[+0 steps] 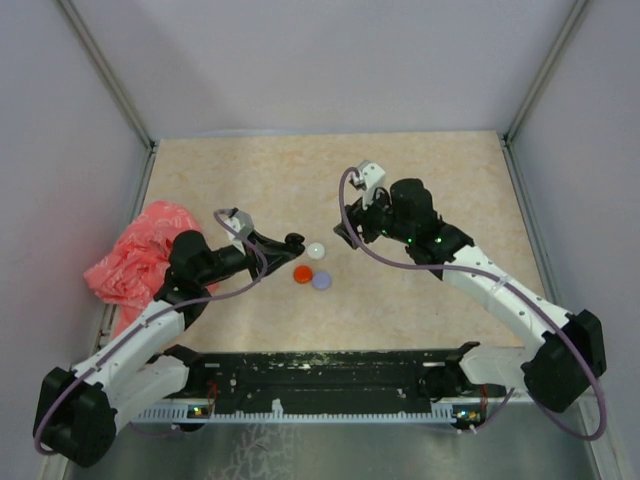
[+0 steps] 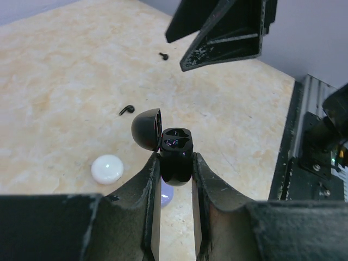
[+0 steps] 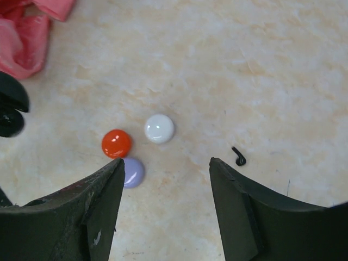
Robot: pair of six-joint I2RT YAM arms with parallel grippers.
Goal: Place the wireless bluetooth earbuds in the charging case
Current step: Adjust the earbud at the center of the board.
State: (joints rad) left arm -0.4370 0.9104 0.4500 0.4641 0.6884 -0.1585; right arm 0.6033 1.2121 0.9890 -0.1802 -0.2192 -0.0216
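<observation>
My left gripper [image 2: 175,161] is shut on a black charging case [image 2: 176,155] and holds it upright with its lid open; both sockets look empty. In the top view the gripper [image 1: 288,244] sits just left of three round discs. One tiny black earbud [image 2: 126,110] lies on the table beyond the case, and a second black bit [image 2: 163,55] lies farther off. My right gripper [image 3: 166,163] is open and empty above the table, with a black earbud [image 3: 238,156] just beyond its right finger. No red, white or lilac earbuds show.
Three coin-sized discs lie together: white [image 1: 316,251], red [image 1: 302,273] and lilac [image 1: 322,281]. They also show in the right wrist view: white [image 3: 159,128], red [image 3: 116,143], lilac [image 3: 132,172]. A crumpled pink cloth [image 1: 140,255] lies at the table's left edge.
</observation>
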